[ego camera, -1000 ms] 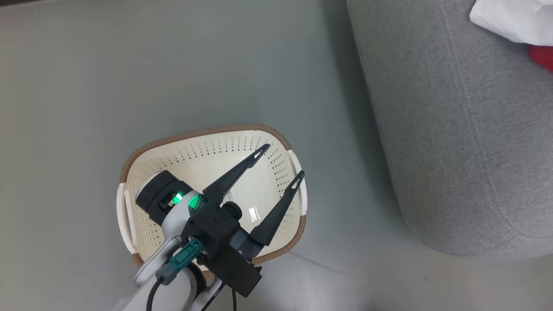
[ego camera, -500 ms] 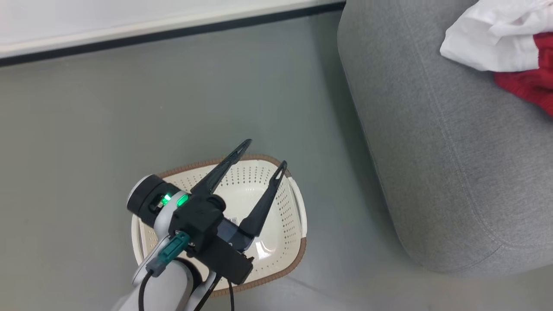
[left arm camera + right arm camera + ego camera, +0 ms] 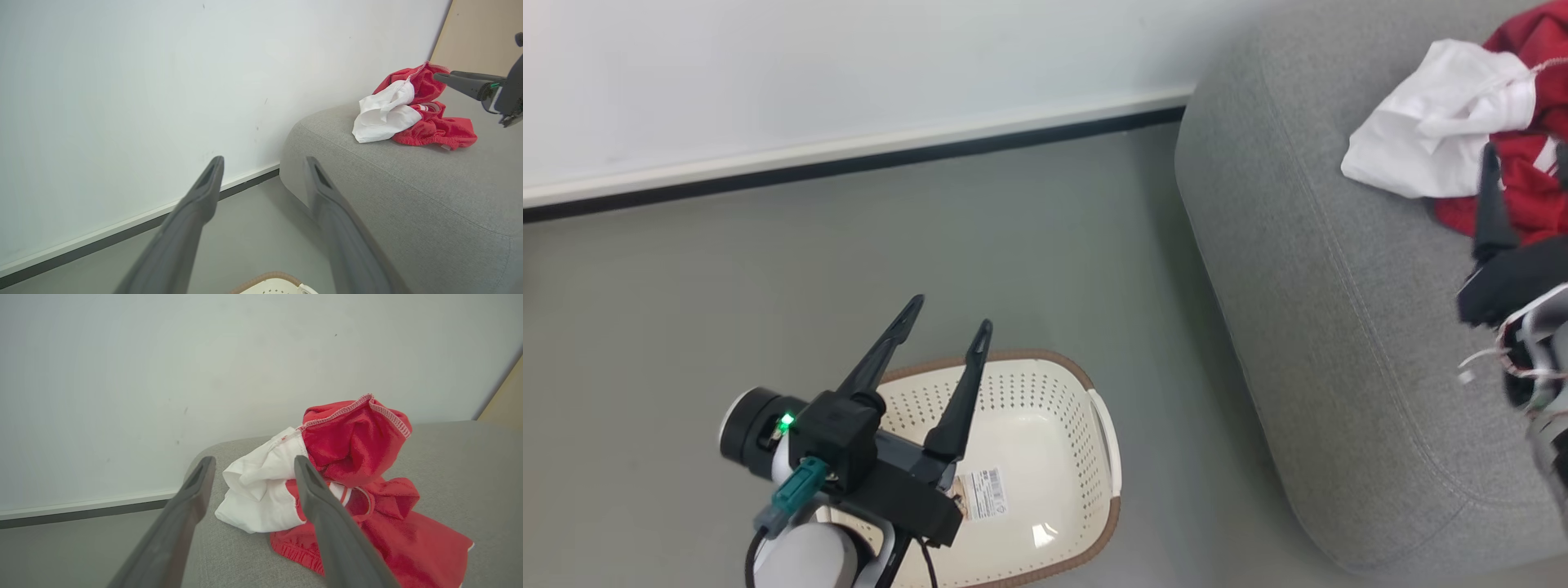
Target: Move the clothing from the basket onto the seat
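The clothing [image 3: 1429, 135], a white piece bunched with red garments, lies in a heap on the grey seat [image 3: 1339, 327]. My right gripper [image 3: 1527, 159] hangs open just short of the heap, with nothing between its fingers. In the right wrist view that gripper [image 3: 254, 460] points at the clothing [image 3: 351, 437] on the seat [image 3: 449, 457]. The basket [image 3: 1045, 392] stands on the floor with only a label inside. My left gripper [image 3: 950, 314] is open over its far rim. The left wrist view has that gripper [image 3: 263, 161] open, the clothing [image 3: 408, 114] and the seat [image 3: 408, 183].
A white wall with a dark baseboard [image 3: 849, 163] runs behind the basket and the seat. Grey floor [image 3: 686, 286] lies between the wall, the basket and the seat's rounded end. A beige panel [image 3: 482, 24] stands past the seat.
The head camera has tilted up, bringing the wall and more of the heap into view. My left gripper has moved from over the basket's inside to its far rim. My right gripper has come into view.
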Robot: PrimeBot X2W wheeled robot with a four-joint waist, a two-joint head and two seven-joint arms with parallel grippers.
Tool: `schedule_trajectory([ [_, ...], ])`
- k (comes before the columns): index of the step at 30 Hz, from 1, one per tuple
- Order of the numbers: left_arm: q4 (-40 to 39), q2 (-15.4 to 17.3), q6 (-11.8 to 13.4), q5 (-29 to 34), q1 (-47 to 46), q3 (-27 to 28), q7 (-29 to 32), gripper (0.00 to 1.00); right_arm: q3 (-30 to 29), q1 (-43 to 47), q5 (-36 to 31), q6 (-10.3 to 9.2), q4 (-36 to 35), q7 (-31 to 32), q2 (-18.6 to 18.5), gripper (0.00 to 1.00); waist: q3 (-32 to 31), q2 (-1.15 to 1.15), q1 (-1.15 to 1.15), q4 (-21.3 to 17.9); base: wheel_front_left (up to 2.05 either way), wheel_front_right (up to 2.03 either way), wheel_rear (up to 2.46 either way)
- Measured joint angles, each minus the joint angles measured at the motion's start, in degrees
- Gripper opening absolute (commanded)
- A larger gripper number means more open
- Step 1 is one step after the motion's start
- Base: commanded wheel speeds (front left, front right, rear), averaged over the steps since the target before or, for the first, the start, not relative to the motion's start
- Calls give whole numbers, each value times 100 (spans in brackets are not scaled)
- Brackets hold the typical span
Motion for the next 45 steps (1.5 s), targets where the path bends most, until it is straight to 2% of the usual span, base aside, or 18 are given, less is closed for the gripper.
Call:
schedule_trajectory([
  [11,136,9,274,-234,408,347,-120,100,49,1360,-56,-233,-1194,-23,400,100,-510,0,0,301,0,0,0],
  [21,286,37,411,-341,670,658,-157,100,152,2129,-315,-337,-1895,-24,488,100,-838,0,0,571,0,0,0],
  [32,436,29,517,-542,949,980,-174,100,186,2730,-415,-392,-2282,-24,628,100,-1042,0,1,724,0,0,0],
  [45,612,-75,610,-625,1169,1311,-182,100,86,3301,-570,-437,-2575,-21,801,100,-1195,0,1,722,0,0,0],
])
